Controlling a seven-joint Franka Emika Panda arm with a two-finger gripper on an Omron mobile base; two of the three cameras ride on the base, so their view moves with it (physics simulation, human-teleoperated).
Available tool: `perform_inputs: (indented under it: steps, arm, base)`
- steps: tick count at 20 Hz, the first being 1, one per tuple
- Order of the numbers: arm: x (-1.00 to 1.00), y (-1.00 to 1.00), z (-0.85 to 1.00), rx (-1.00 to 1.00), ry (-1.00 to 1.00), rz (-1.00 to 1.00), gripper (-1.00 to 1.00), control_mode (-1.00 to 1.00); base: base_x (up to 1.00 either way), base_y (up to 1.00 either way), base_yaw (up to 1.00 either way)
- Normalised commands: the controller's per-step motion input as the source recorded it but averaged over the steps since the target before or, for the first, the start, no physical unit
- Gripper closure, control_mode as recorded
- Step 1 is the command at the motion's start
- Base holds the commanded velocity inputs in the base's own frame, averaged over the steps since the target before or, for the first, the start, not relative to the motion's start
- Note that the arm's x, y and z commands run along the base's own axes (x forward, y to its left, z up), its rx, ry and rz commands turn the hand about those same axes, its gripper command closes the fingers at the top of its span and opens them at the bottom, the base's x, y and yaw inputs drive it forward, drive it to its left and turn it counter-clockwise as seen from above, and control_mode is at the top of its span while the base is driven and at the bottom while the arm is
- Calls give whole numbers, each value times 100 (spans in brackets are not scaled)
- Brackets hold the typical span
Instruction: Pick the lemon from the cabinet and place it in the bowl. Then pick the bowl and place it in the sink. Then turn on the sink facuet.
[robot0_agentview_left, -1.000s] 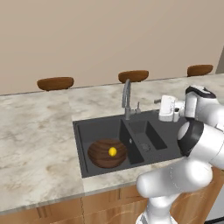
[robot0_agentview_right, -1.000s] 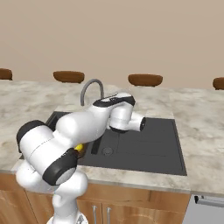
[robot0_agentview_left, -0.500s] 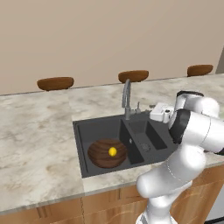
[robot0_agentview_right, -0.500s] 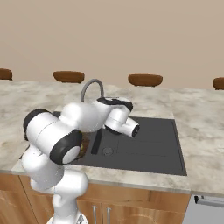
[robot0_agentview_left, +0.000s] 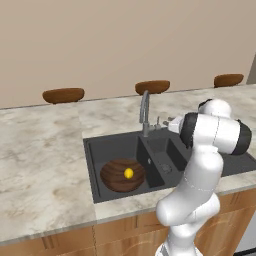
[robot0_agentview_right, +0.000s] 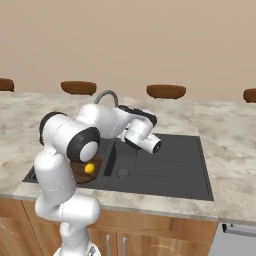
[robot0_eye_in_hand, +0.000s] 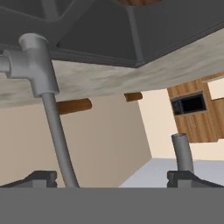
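The dark two-basin sink (robot0_agentview_left: 160, 155) is set in the pale marbled counter. In its left basin rests the dark wooden bowl (robot0_agentview_left: 117, 179) with the yellow lemon (robot0_agentview_left: 128, 173) inside; the bowl (robot0_agentview_right: 92, 175) and lemon (robot0_agentview_right: 89, 168) peek out beside the arm. The grey gooseneck faucet (robot0_agentview_left: 145, 112) rises behind the divider. My gripper (robot0_agentview_left: 167, 121) is right beside it, open. The hand view is upside down: the faucet stem (robot0_eye_in_hand: 54, 131) stands between my fingertips (robot0_eye_in_hand: 41, 177), close to the left one, with the spout end (robot0_eye_in_hand: 181, 151) near the right one. Wooden cabinets are in view below the counter.
Four brown stool tops (robot0_agentview_left: 63, 95) line the far edge of the counter (robot0_agentview_left: 40, 150). The arm's elbow (robot0_agentview_right: 70, 140) hangs over the front of the sink. Wooden wall units (robot0_eye_in_hand: 197, 109) show far off in the hand view.
The hand has swung left from above the right basin to the faucet, and the wrist has turned. The jaws stayed open. Bowl and lemon have not moved.
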Motion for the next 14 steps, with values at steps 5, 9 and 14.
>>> perform_inputs:
  steps: [5,9,14]
  arm:
    - [40,-2,-34,0,0,0,-100,-100]
    - [52,0,-24,0,0,0,-100,-100]
    - [53,0,-18,0,0,0,-100,-100]
  base:
    - [0,0,0]
    - [0,0,0]
    - [0,0,0]
